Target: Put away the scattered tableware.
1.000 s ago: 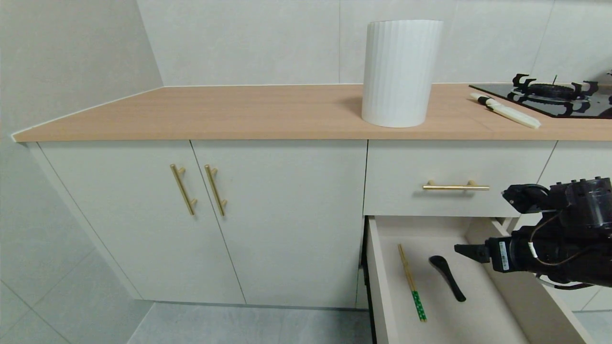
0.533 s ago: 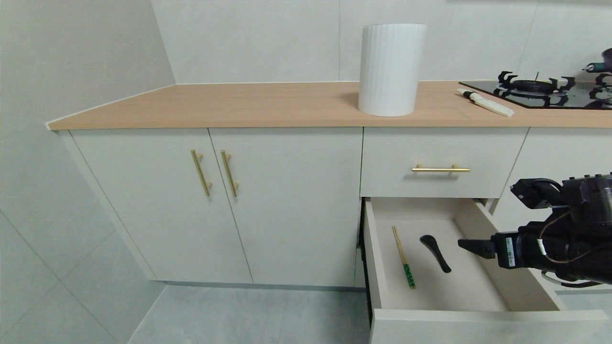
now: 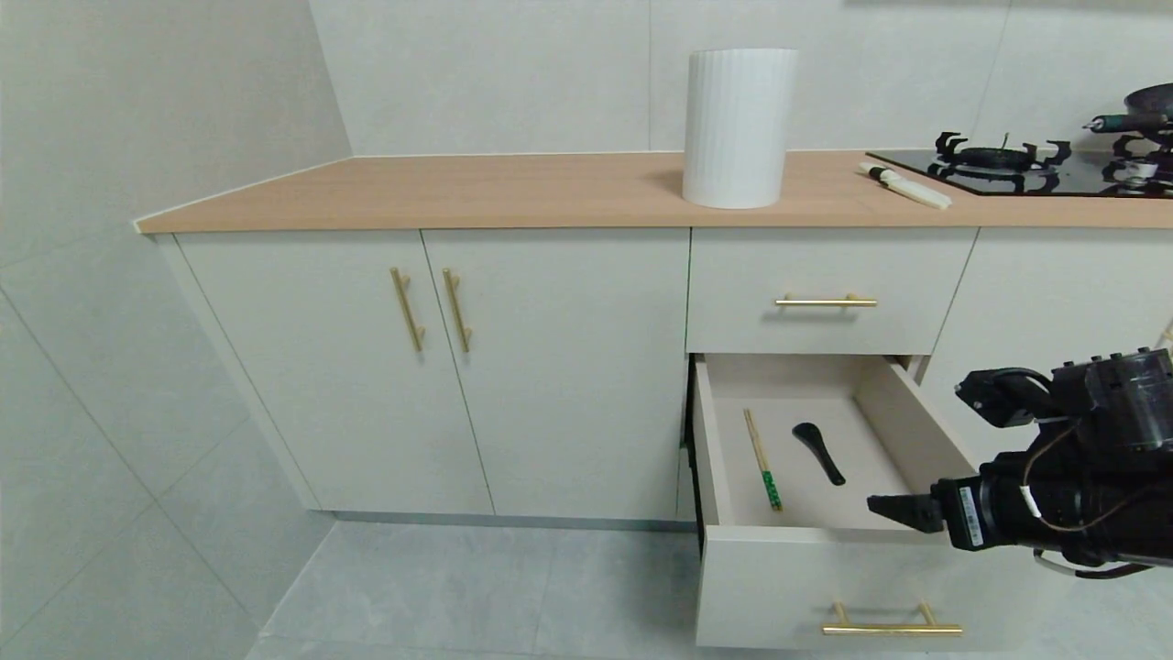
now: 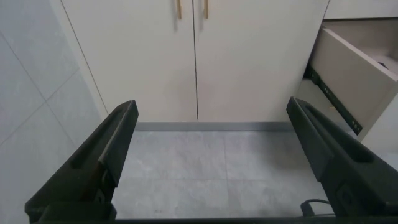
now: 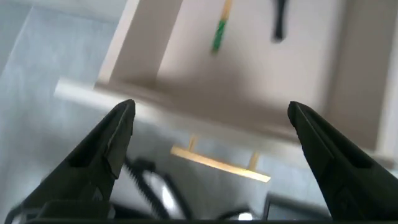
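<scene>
The lower drawer [image 3: 797, 573] stands pulled out, with a pair of green-tipped chopsticks [image 3: 761, 447] and a black spoon [image 3: 818, 451] lying inside. My right gripper [image 3: 893, 510] hangs open and empty at the drawer's front right corner. Its wrist view looks down past the gripper [image 5: 211, 143] onto the drawer front [image 5: 186, 109], its gold handle [image 5: 217, 163], the chopsticks [image 5: 221, 28] and the spoon [image 5: 280, 22]. My left gripper [image 4: 211, 143] is open, holds nothing, and faces the floor before the cabinet doors [image 4: 193, 56].
On the wooden counter [image 3: 513, 192] stand a white ribbed canister [image 3: 738, 128] and a white knife-like utensil [image 3: 903, 185]. A black gas hob [image 3: 1026, 165] and a pan [image 3: 1145, 101] are at the far right. The upper drawer [image 3: 825, 291] is closed. Grey tiled floor [image 3: 412, 596] lies left of the drawer.
The whole head view has shifted as the camera drew back from the cabinet. The drawer's front panel and handle have come into view. My right gripper now sits over the drawer's front edge.
</scene>
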